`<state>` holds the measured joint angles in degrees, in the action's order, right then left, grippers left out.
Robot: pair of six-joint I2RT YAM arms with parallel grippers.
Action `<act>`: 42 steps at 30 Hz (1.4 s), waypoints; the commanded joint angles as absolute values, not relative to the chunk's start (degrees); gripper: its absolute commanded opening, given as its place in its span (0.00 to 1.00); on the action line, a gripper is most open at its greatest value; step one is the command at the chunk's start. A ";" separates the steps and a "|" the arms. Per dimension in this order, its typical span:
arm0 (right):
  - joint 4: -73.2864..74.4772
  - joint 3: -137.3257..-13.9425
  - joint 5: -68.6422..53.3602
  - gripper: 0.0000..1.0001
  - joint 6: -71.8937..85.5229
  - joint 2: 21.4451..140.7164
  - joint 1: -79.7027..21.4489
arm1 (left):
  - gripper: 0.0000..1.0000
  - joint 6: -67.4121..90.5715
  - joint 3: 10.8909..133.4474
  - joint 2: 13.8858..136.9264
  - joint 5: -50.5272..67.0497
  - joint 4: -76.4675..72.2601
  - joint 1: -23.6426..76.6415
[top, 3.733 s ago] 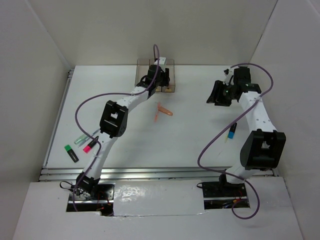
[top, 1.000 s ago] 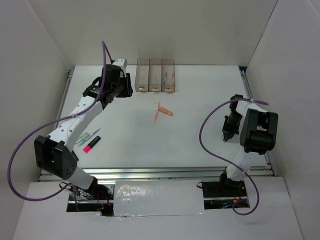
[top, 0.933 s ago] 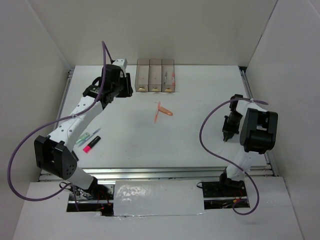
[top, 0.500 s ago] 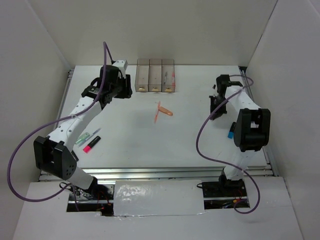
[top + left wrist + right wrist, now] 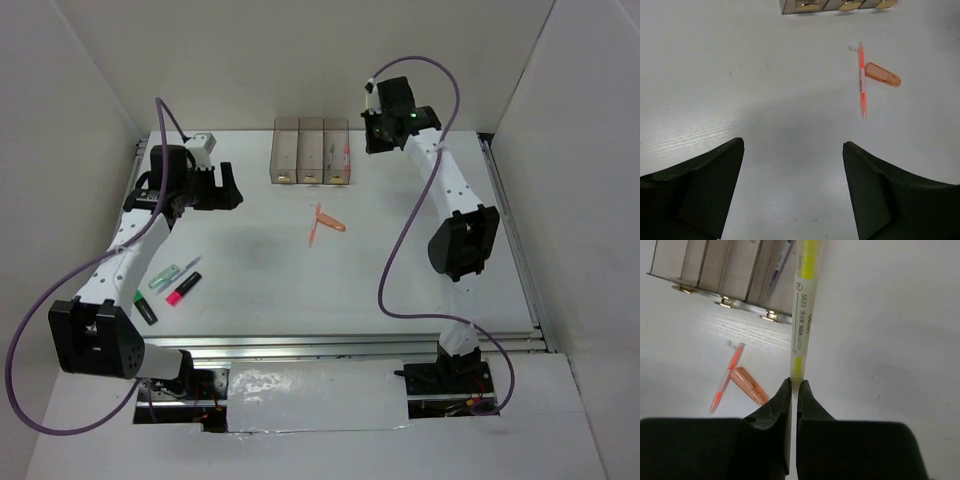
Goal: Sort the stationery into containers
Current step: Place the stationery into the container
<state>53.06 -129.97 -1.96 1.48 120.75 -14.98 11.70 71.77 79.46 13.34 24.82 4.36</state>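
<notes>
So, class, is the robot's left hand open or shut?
Open: the left hand shows its two black fingers wide apart, nothing between them but white table.

White table (image 5: 270,285) bears three joined bins (image 5: 311,152), orange pens (image 5: 330,221), markers (image 5: 183,289).

The yellow highlighter (image 5: 803,315) runs off-frame — its far tip unseen.

I see a matt white tabletop (image 5: 740,75) with a faint grain. The three translucent grey-brown plastic bins (image 5: 735,270) look smooth, with shiny brass-coloured tabs (image 5: 771,316) on the front. The slim yellow highlighter (image 5: 802,315) is glossy plastic. The thin orange pen (image 5: 861,80) is translucent plastic. The left gripper (image 5: 792,145) has matt black fingers.
</notes>
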 commanded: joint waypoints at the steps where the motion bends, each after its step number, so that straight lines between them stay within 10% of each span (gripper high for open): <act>1: 47.22 -131.67 3.06 0.00 0.62 123.92 -18.10 | 0.92 10.28 70.58 76.47 16.78 21.80 3.08; 42: 22.50 -135.70 1.93 0.09 6.77 143.79 -22.32 | 0.93 9.75 66.00 74.53 20.92 24.17 -3.08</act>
